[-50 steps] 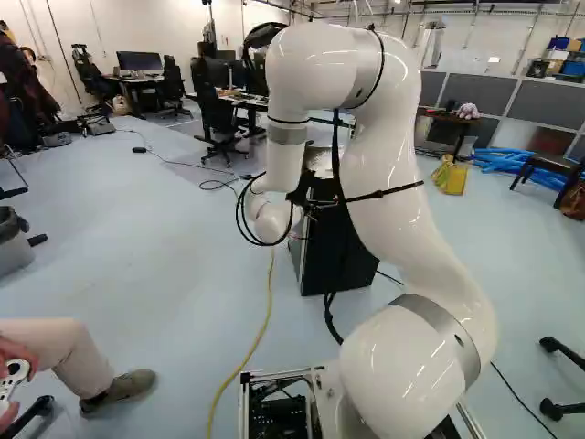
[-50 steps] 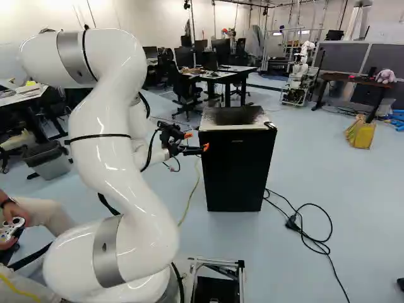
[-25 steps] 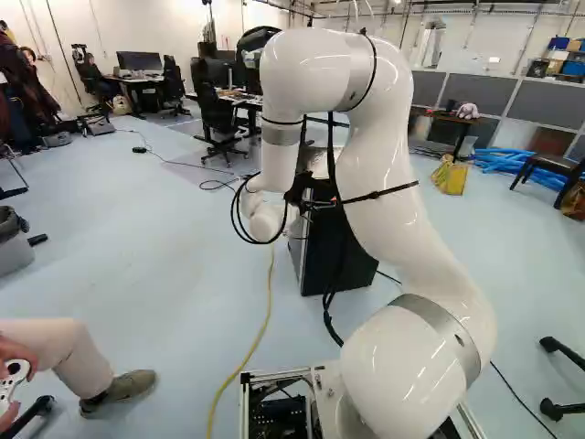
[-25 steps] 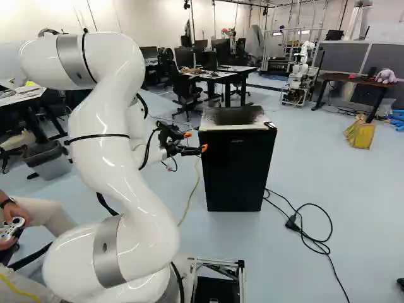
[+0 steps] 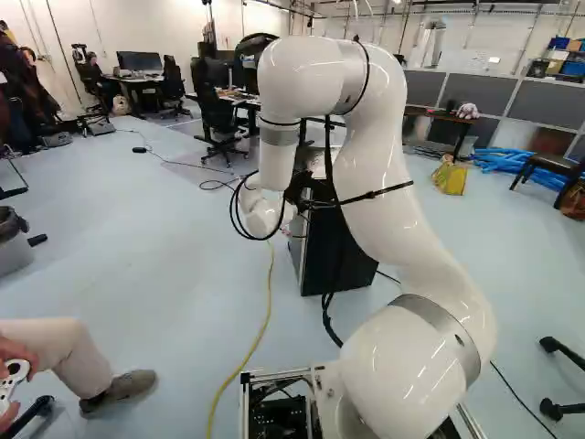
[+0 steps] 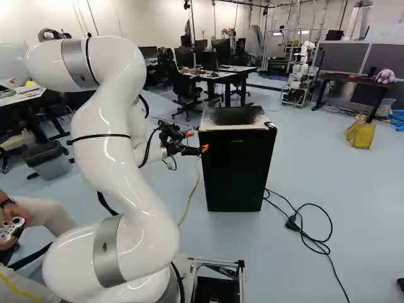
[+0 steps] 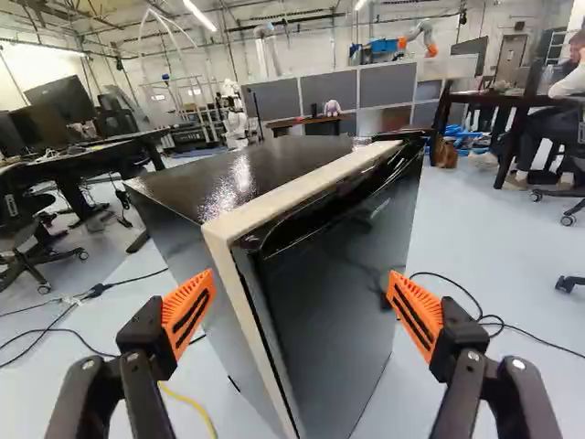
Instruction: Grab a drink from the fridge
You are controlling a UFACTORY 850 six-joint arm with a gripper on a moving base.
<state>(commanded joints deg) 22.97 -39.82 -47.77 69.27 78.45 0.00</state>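
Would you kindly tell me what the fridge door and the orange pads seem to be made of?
Fridge door: glossy, perhaps coated metal or plastic, given its reflections. Orange pads: matte, probably rubber or flexible plastic, judging by their ribbed, shineless surface.

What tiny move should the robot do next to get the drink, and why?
Probably ease the claw a little toward the fridge door: its fingers stand open, and the door's near edge shows ahead between them.

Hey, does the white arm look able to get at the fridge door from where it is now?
Probably yes. The tool stands open beside the fridge door, its near edge ahead between the two sides, and nothing visible blocks that way.
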